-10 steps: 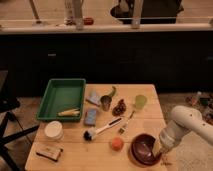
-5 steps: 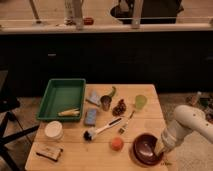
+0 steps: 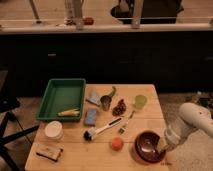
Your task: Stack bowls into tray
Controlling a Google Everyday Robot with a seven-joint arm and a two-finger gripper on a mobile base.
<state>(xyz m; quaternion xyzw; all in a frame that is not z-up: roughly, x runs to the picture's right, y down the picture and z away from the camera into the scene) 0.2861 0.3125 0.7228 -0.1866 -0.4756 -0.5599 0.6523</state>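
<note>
A wide dark-red bowl (image 3: 147, 145) sits on the wooden table (image 3: 75, 155) near its front right corner. The gripper (image 3: 162, 149) hangs from the white arm (image 3: 192, 122) at the bowl's right rim. The green tray (image 3: 60, 87) lies at the table's back left, with a yellowish item (image 3: 68, 112) near its front wall.
An orange fruit (image 3: 117, 143) lies just left of the bowl. A dish brush (image 3: 101, 129), a fork (image 3: 126, 124), two blue sponges (image 3: 91, 117), a metal cup (image 3: 105, 103), a yellow-green cup (image 3: 140, 101), a white bowl (image 3: 53, 130) and a flat packet (image 3: 49, 151) are spread across the table.
The arm and gripper have shifted slightly up, still at the bowl's right rim. The bowl has moved slightly right with the gripper; the other things have not moved.
</note>
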